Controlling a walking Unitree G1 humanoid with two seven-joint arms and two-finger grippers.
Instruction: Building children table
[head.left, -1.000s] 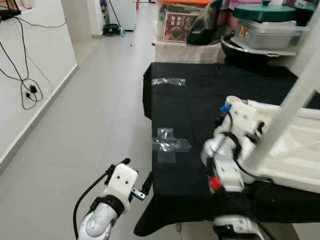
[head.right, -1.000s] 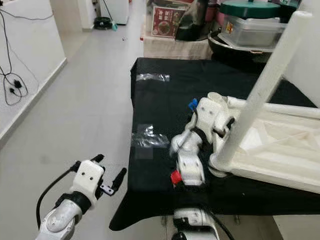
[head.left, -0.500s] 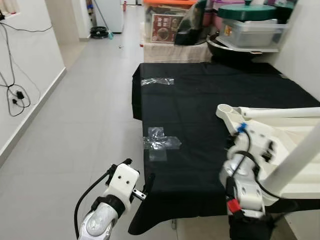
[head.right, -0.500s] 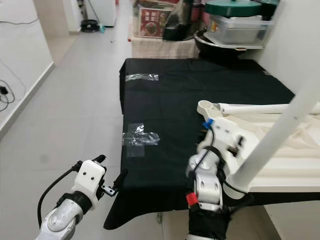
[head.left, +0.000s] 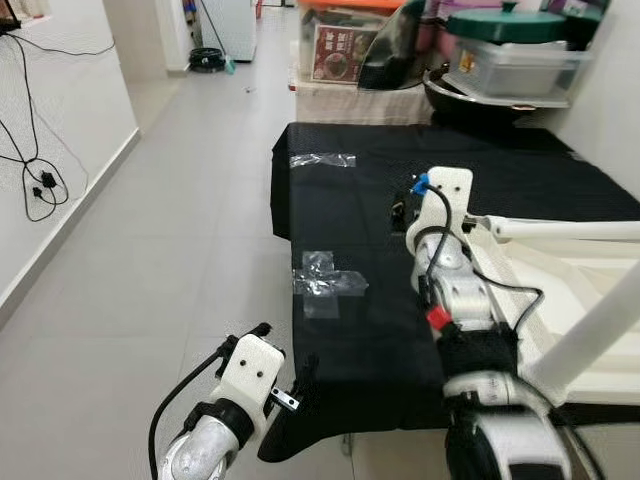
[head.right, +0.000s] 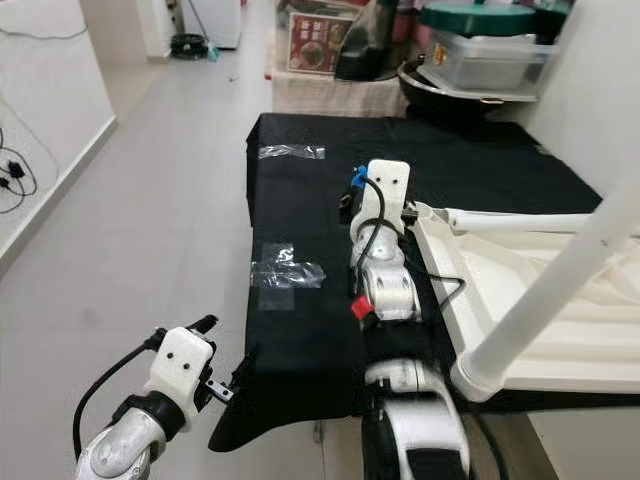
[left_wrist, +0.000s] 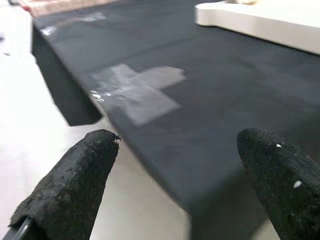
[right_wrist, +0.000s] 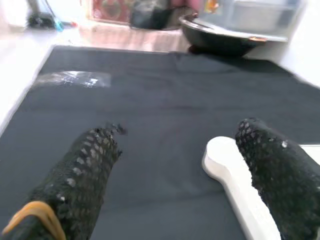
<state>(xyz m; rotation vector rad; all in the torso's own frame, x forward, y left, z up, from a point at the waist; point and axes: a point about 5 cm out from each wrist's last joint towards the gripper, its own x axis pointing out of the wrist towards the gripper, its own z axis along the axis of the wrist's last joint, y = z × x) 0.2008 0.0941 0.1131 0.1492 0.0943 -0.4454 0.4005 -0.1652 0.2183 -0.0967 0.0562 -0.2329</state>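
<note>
At the far left of the head views, black cables (head.left: 40, 180) are hanging on the white wall above the grey tiled floor (head.left: 150, 260). In the lower left, the left gripper (head.left: 290, 385) is hanging low beside the near corner of the black cloth-covered table (head.left: 350, 190); its 2 black fingers (left_wrist: 70, 192) are spread wide apart with nothing between them, apparently waiting as a spare hand. Its wrist view is looking across the cloth at a cross of clear tape (left_wrist: 137, 90), probably a placement mark.

In the centre, 1 more strip of clear tape (head.left: 322, 160) is lying near the cloth's far edge. Just right of centre, the right gripper (head.right: 350, 205) is reaching forward over the cloth, close beside the rounded corner (right_wrist: 222, 152) of the upside-down white plastic children's table top (head.right: 520, 320). Its fingers are parted and empty, framing that corner, seemingly lining up to grasp it.

On the right, the table top is lying flat, underside up so legs can go in, and 1 white tubular leg (head.right: 560, 290) is already standing slanted in its near corner socket. In the upper right, a green-lidded pot (head.left: 520, 25) is sitting among stacked containers behind.
</note>
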